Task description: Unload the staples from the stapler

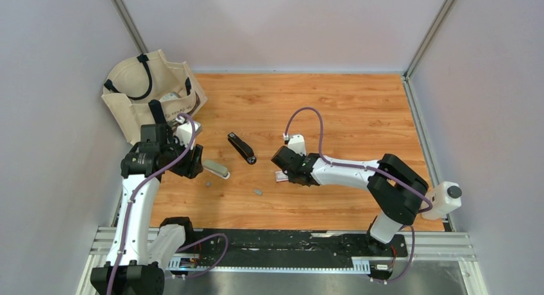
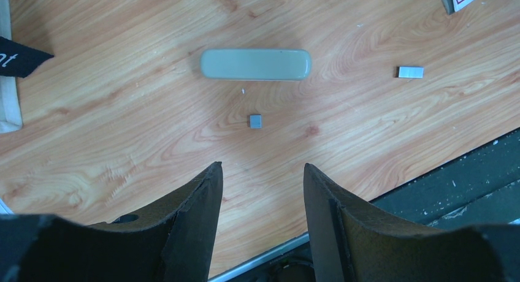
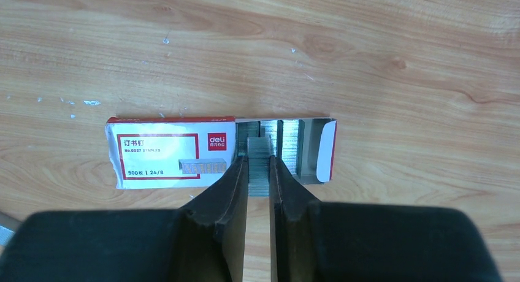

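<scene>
A strip of staples (image 3: pixel 259 148) is gripped between the narrowly closed fingers of the right pincer (image 3: pixel 259 162), directly over the opened staple box (image 3: pixel 165 153). A short staple piece (image 2: pixel 256 121) lies just ahead of the widely parted left pincer (image 2: pixel 262 171). The stapler (image 1: pixel 242 147) lies between both pincers, touched by neither. Unloading is judged largely done, though emptiness cannot be confirmed. Both wrists are pitched downward over the table.

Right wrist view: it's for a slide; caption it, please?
Right gripper pinching a staple strip at the open end of a staple box on a wooden table.
</scene>
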